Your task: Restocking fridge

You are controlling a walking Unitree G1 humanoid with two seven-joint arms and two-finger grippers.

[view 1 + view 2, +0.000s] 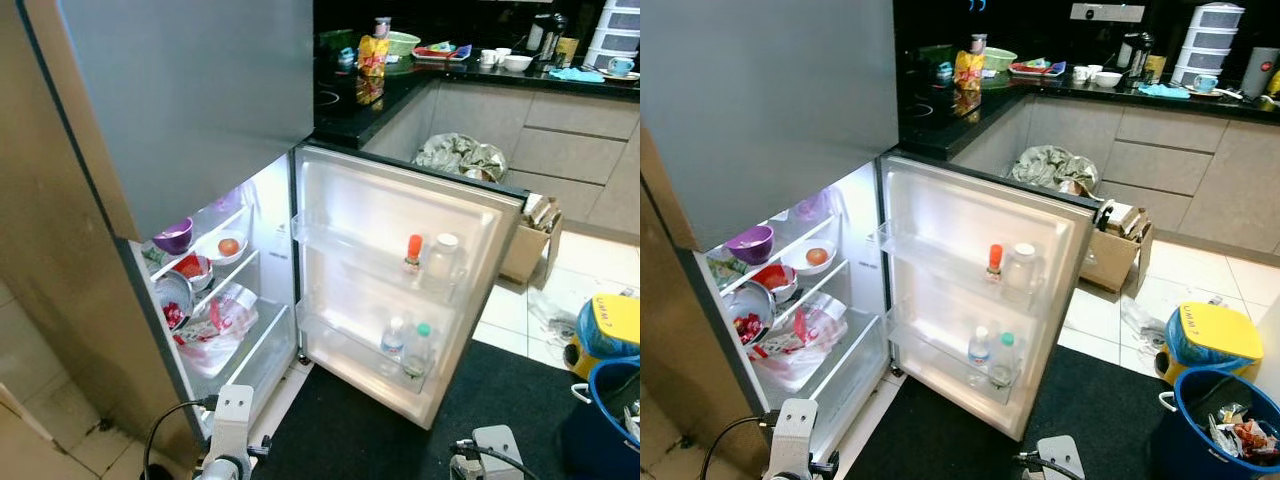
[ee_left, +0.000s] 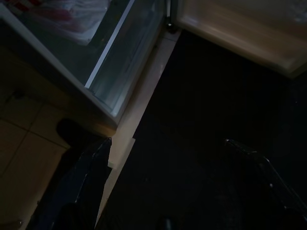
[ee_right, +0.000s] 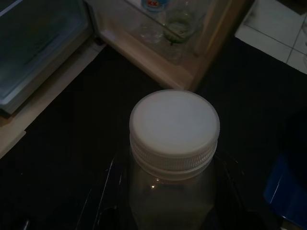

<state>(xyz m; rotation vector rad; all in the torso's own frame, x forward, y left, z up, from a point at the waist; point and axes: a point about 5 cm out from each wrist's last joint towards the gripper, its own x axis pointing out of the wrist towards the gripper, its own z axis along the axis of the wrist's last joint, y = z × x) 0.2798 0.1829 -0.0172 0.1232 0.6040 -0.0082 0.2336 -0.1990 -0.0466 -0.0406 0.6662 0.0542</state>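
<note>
The fridge (image 1: 200, 120) stands open, its door (image 1: 400, 290) swung out to the right. The upper door shelf holds a red-capped bottle (image 1: 413, 253) and a white-capped jar (image 1: 441, 262); two small bottles (image 1: 405, 348) stand on the lower one. Inside are a purple bowl (image 1: 174, 236), a white bowl with a red fruit (image 1: 229, 246) and bagged food (image 1: 222, 322). In the right wrist view my right gripper (image 3: 170, 165) is shut on a clear jar with a white lid (image 3: 173, 122), low above the black mat. My left gripper (image 2: 168, 141) hangs open and empty by the fridge's bottom corner.
A black mat (image 1: 400, 430) lies before the fridge. To the right are a blue bucket (image 1: 1215, 425), a yellow container (image 1: 1205, 335) and a cardboard box (image 1: 1118, 250). A grey bag (image 1: 460, 155) sits behind the door. The dark counter (image 1: 360, 100) carries dishes.
</note>
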